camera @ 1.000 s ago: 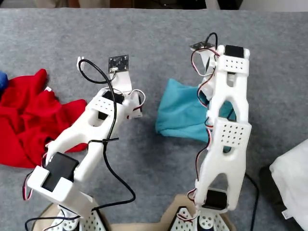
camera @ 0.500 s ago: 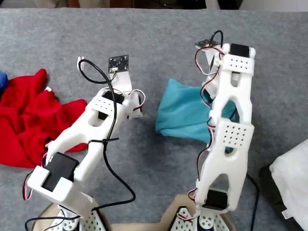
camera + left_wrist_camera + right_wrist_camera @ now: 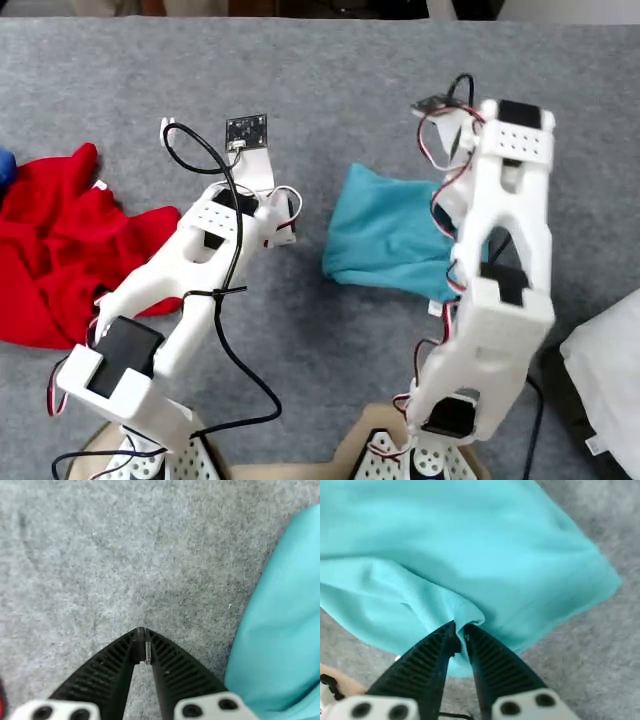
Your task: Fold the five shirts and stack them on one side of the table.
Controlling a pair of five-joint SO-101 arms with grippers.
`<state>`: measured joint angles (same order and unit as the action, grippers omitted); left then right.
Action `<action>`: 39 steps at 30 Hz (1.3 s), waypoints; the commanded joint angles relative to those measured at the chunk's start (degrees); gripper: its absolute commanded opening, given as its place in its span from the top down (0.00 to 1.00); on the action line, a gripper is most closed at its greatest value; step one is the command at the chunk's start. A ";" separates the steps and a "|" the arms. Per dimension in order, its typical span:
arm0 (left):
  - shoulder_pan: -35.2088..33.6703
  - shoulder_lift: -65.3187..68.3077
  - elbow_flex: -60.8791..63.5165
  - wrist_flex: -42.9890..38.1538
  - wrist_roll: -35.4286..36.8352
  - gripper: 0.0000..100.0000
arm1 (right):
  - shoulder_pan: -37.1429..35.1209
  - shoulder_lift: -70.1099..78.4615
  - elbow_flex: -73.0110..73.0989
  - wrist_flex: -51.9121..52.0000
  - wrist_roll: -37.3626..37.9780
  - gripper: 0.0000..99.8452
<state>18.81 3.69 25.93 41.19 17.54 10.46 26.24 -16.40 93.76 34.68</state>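
Could lose the teal shirt [image 3: 385, 240] on any quick pull: pinched by just a thin ridge of cloth near one edge, so likely to slide out from between the right gripper [image 3: 459, 630] fingers. Might also drag only the top layer and undo the fold, or bunch the cloth against the grey bench [image 3: 330, 90] instead of moving it flat. Could snag on the right arm's loose wires [image 3: 440, 190], close above the cloth. Worth watching the left gripper [image 3: 141, 642] too: parked just beside the shirt's edge, clenched on nothing above bare bench, and liable to catch the hem if swept that way.

Seen from above: right arm [image 3: 500, 290] stretched forward over the shirt's right part, wrist bent down, fingers clamped on the ridge. Left arm [image 3: 190, 270] angled forward and inward, poised low between the crumpled red shirt [image 3: 60, 250] on the left and the teal one at the middle. White cloth [image 3: 610, 370] at the bench's right edge, well apart.
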 commanded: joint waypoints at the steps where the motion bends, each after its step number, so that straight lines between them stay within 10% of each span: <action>1: -0.35 -0.22 -1.14 -0.70 -0.53 0.98 | 1.27 -9.80 11.65 -5.89 2.55 1.00; 14: -0.26 -0.22 -1.05 -0.70 -0.62 0.98 | 9.98 -21.23 37.93 -23.56 7.38 0.99; 32: -0.26 -0.22 -1.05 -0.70 -0.62 0.98 | 9.36 -38.64 39.16 -14.59 14.24 0.84; 39: 0.18 -0.66 -1.32 -0.35 -0.35 0.98 | 8.04 -38.55 32.66 -15.12 5.19 0.89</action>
<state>18.81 3.69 25.93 41.19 17.54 20.40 -12.00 21.49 79.16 43.91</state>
